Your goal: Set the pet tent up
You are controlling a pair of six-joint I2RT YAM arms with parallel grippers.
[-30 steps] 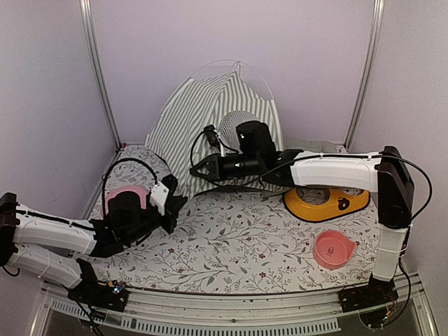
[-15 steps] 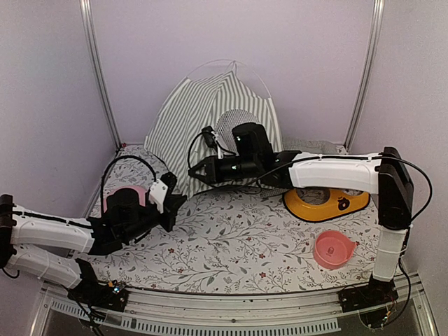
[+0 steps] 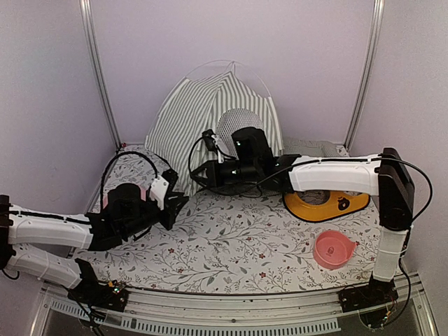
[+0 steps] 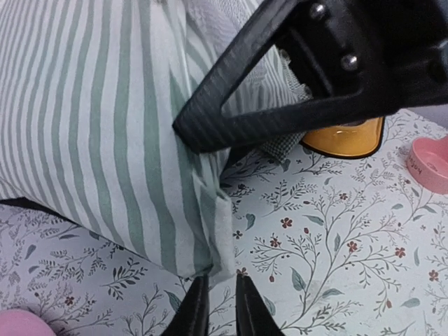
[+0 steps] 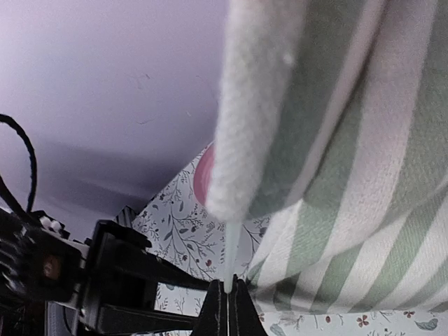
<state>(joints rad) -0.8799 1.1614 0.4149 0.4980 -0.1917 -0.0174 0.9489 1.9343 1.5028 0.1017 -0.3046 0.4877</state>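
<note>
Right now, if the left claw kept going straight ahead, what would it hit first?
Probably the striped bottom corner of the pet tent, just ahead of the left gripper; depth is unclear.

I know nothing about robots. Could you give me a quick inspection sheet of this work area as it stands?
Surface: floral-print tablecloth covers the table.
Job's things: grey-green and white striped fabric pet tent stands at the back, with its white lace mesh door facing forward.
Clutter: yellow-orange dish, round pink bowl, and a second pink item partly hidden under the left arm.
Pincers: right pincer is shut on a thin white pole at the tent's edge. Left pincer is slightly open and empty, just short of the tent's lower corner.
Cables: black cable loop arches above the left arm.
Surroundings: pale lilac walls and metal corner posts.
</note>
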